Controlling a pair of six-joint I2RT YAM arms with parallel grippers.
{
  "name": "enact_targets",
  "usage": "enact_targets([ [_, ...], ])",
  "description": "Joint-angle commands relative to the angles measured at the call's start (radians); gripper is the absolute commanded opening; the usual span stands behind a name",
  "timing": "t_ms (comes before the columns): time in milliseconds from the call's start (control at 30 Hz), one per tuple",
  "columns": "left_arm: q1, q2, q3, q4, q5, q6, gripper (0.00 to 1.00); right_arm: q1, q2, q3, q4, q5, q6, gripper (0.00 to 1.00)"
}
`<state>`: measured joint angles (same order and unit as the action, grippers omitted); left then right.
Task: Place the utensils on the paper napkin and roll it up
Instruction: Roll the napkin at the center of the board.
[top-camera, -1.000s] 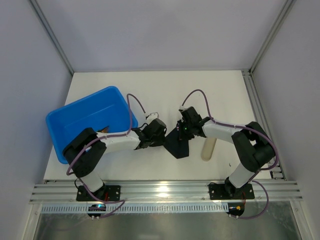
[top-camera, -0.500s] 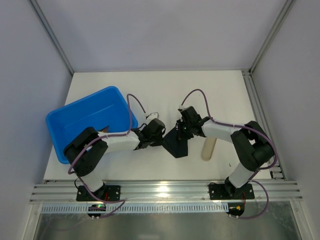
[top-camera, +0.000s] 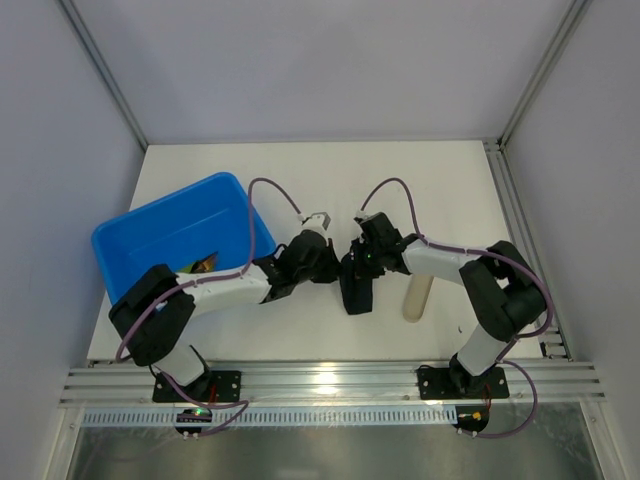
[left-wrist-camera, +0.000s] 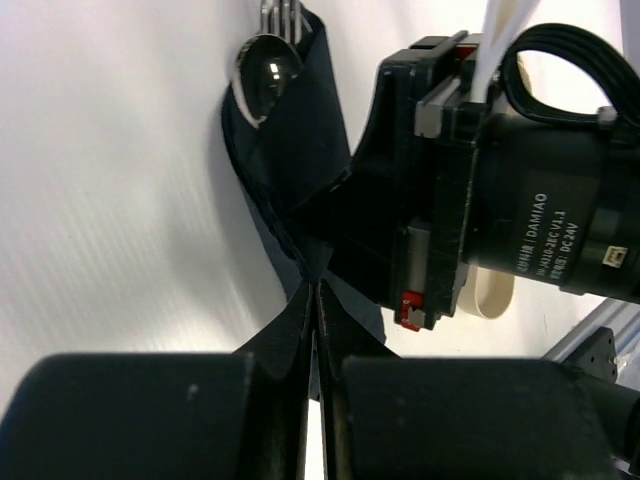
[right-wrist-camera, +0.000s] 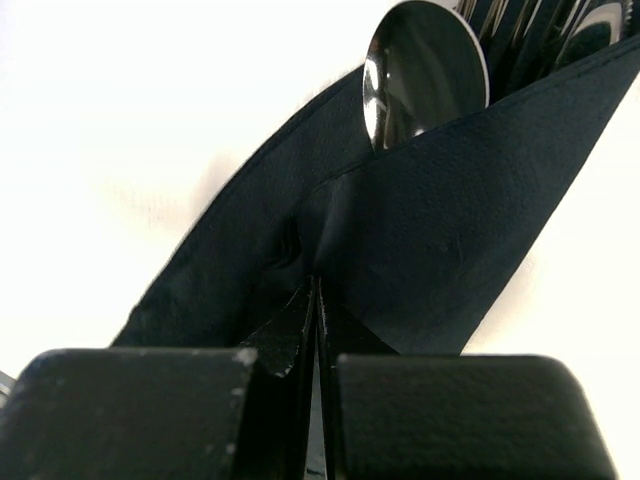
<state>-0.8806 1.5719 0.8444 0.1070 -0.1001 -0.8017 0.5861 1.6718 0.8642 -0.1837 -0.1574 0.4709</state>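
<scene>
1. Black paper napkin (top-camera: 357, 290) is lying folded around the utensils (right-wrist-camera: 425, 70) mid-table, with a spoon bowl poking past its upper edge
2. Left gripper (left-wrist-camera: 315, 290) and right gripper (right-wrist-camera: 315, 290) are both pinching napkin folds, jaws closed
3. Blue tub (top-camera: 130, 250) is sitting to the left and beige cylinder (top-camera: 417, 297) just to the right, while bare table (top-camera: 450, 180) is stretching beyond

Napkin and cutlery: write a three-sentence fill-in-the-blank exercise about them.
The bowl of a silver ____ sticks out of the black paper napkin.
The left gripper and right gripper are both ____ on the napkin.
The plastic tub in the top view is ____.
Missing: spoon; shut; blue.
</scene>
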Motion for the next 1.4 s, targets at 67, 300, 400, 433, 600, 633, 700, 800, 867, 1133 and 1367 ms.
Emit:
enact_targets([
  [67,-0.012,0.023,0.005,0.137,0.079,0.016,0.00,0.011,0.048,-0.014,-0.031,0.002,-0.002,0.04],
  [300,-0.058,0.030,-0.002,0.183,0.059,-0.004,0.00,0.011,0.048,-0.028,-0.013,-0.001,0.006,0.04],
  [400,-0.069,0.036,-0.007,0.174,0.027,-0.017,0.00,0.011,0.043,-0.028,-0.010,-0.007,0.011,0.04],
  [433,-0.069,0.039,-0.008,0.166,0.020,-0.027,0.00,0.011,0.034,-0.030,-0.010,-0.007,0.009,0.04],
  [600,-0.069,0.040,-0.021,0.154,-0.007,-0.036,0.00,0.011,-0.030,-0.037,-0.028,-0.010,0.015,0.04],
  [633,-0.069,0.039,-0.021,0.154,-0.007,-0.034,0.00,0.011,-0.044,-0.037,-0.031,-0.008,0.017,0.04],
  [700,-0.069,0.039,-0.019,0.152,-0.009,-0.034,0.00,0.011,-0.081,-0.039,-0.043,-0.007,0.018,0.04],
  [800,-0.069,0.043,-0.016,0.149,-0.006,-0.034,0.00,0.011,-0.113,-0.036,-0.060,-0.002,0.021,0.04],
  [867,-0.069,0.045,-0.013,0.146,-0.007,-0.031,0.00,0.009,-0.126,-0.037,-0.066,0.001,0.023,0.04],
  [1133,-0.069,0.043,-0.008,0.145,0.005,-0.021,0.00,0.011,-0.173,-0.030,-0.092,0.021,0.025,0.04],
  [1367,-0.070,0.053,0.021,0.138,0.026,0.001,0.00,-0.014,-0.237,-0.039,-0.163,0.134,0.009,0.04],
])
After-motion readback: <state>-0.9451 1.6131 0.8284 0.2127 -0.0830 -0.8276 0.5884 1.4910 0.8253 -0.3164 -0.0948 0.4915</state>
